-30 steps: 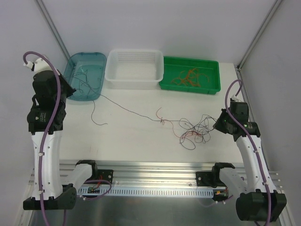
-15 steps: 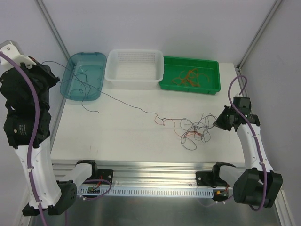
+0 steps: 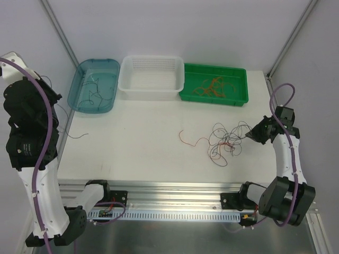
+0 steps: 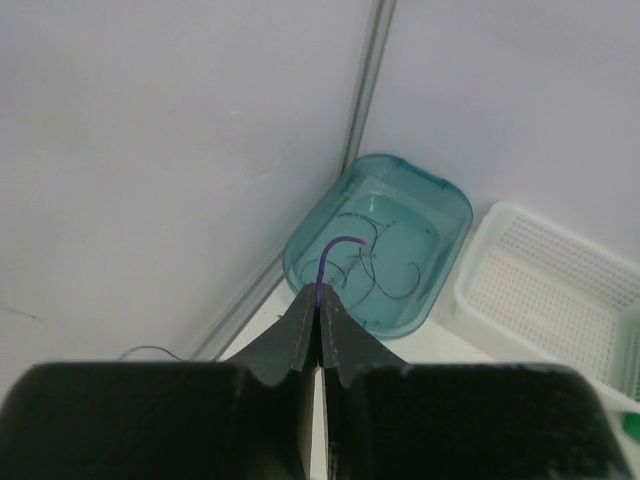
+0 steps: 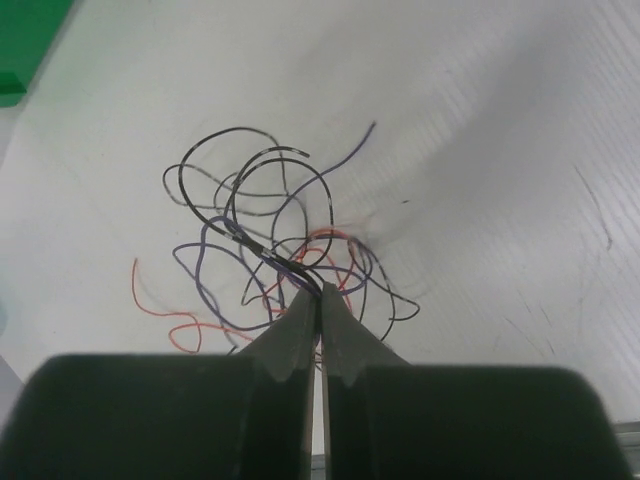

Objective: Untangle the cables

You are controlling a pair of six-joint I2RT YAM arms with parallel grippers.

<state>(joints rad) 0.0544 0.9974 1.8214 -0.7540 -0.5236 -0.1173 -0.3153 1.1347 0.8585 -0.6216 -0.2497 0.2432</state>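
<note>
Left pincer [image 4: 319, 300] pinches one purple wire [image 4: 333, 246], right pincer [image 5: 320, 302] the cables [image 5: 262, 200]

Teal tub [image 3: 98, 60], white basket [image 3: 152, 76], green tray [image 3: 212, 99] side by side.

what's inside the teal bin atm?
Teal bin: a few thin dark cables curled loose on its floor, nothing else visible. In the left wrist view, the left end effector and its pinched purple cable cover part of the near floor.
</note>
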